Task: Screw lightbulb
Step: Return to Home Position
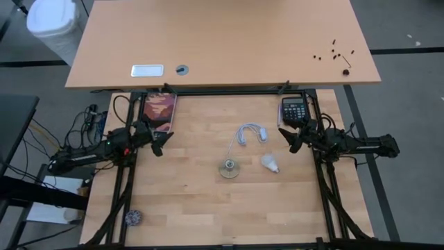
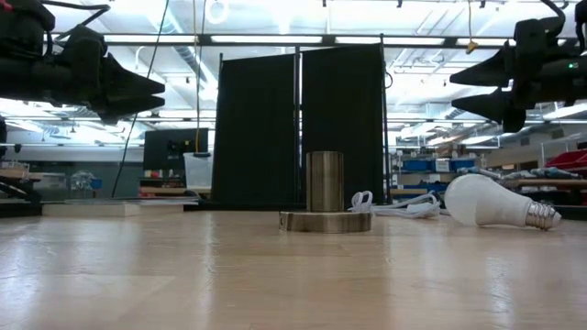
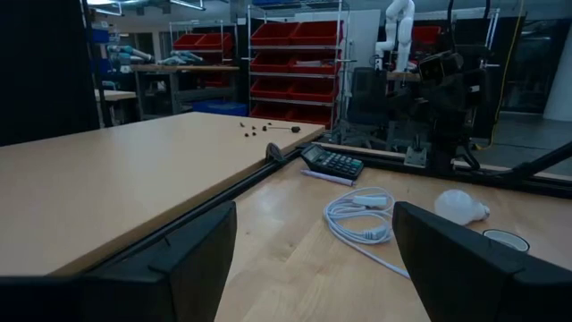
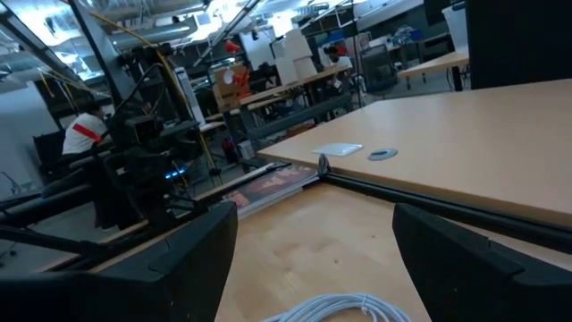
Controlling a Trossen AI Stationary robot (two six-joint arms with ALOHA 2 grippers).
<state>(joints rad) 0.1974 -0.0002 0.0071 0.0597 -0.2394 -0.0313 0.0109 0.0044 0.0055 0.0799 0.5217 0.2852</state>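
Across a pale wooden table (image 1: 194, 201), the lightbulb (image 1: 270, 164) lies on its side just beside the socket (image 1: 228, 168), not touching it, with its screw base pointing away from it; nothing grips it. At the table's left edge, near a book (image 1: 159, 111), the left end effector (image 1: 164, 143) hangs high above the surface, its fingers spread wide and empty; opposite it, by a calculator (image 1: 295, 109), the right end effector (image 1: 287, 139) hangs at a like height, equally wide open and holding nothing; both are well apart from the bulb.

By the look of it, the handling is yet to begin and the arms are standing still at the sides; what remains would seem to be the whole job, picking up the bulb and screwing it into the socket. Were the bulb to be screwed in, it would, in all likelihood, need lifting from its side, turning base-down and lining up over the socket's open top before any twist.

The bulb is smooth, frosted white and pear-shaped, narrowing to a silvery ribbed thread; the socket is brushed metal, a short upright cylinder on a flat round disc; the cord is glossy white, lying in loose loops behind it; the table shows matte, light wood grain.
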